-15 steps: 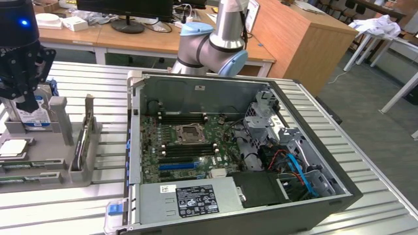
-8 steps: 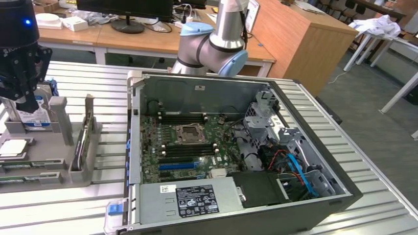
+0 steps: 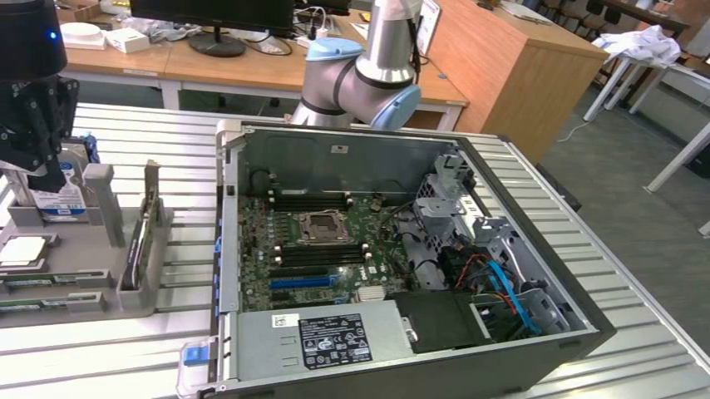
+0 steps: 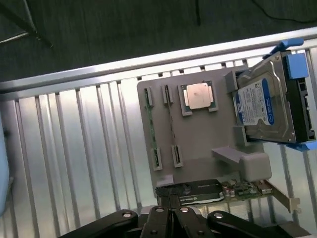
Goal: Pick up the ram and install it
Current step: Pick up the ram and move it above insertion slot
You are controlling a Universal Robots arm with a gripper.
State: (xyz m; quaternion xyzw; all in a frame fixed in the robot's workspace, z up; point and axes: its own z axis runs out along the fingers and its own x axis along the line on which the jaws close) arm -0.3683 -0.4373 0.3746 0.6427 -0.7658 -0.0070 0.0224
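The ram is a thin green stick standing on edge in a slot of the grey holder, with a second thin stick beside it. In the exterior view the ram sits at the holder's near end. My gripper hangs over the holder, nearer the ram than the hard drive. Its fingertips are shut together with nothing between them. The motherboard lies in the open computer case, its black slots beside the processor socket.
The holder also carries a boxy hard drive with a blue-white label, a processor chip and a graphics card. The open case stands at the exterior view's right on the slatted metal table. A long blue slot lies near the power supply.
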